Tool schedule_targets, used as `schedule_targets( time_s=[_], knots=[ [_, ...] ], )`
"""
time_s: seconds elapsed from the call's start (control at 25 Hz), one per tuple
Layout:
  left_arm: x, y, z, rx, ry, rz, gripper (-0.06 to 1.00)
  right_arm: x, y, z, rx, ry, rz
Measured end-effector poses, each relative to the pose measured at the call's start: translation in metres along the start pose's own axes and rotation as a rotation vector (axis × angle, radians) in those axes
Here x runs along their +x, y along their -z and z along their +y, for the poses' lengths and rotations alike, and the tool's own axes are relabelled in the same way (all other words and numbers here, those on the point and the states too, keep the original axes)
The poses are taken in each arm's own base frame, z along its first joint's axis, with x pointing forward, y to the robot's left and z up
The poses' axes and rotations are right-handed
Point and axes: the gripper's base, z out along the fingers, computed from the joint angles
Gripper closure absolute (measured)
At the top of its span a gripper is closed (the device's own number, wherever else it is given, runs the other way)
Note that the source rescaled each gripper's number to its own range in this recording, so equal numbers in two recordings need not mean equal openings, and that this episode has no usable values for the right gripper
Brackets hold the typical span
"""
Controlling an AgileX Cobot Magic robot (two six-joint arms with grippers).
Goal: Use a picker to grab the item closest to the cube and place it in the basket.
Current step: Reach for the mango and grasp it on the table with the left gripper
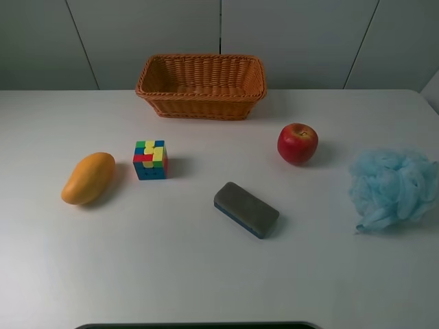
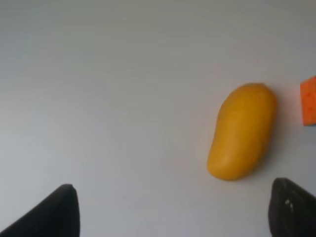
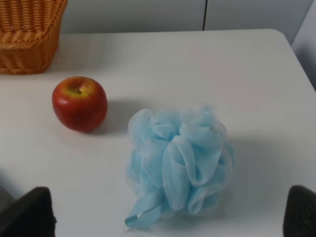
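Mango (image 1: 88,178) beside cube (image 1: 150,160), eraser (image 1: 245,210), apple (image 1: 297,143) farther

L gripper (image 2: 173,212) showed two matte black fingers (image 2: 49,215), one tapering to a wedge, other w/ faint pale specks. R gripper (image 3: 168,217) fingers (image 3: 27,212) were also black, blunt, w/ rounded tips, slightly blurred.

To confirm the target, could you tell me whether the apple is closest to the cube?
No, the mango lies nearer the cube than the apple.
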Motion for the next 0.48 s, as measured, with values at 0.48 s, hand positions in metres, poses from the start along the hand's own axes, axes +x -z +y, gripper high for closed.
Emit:
schedule_targets(
  time_s=[0.48],
  knots=[
    [-0.013,-0.112,-0.053,0.085,-0.145,0.161,-0.06,0.000,0.000,0.000,0.000,0.000,0.000]
  ],
)
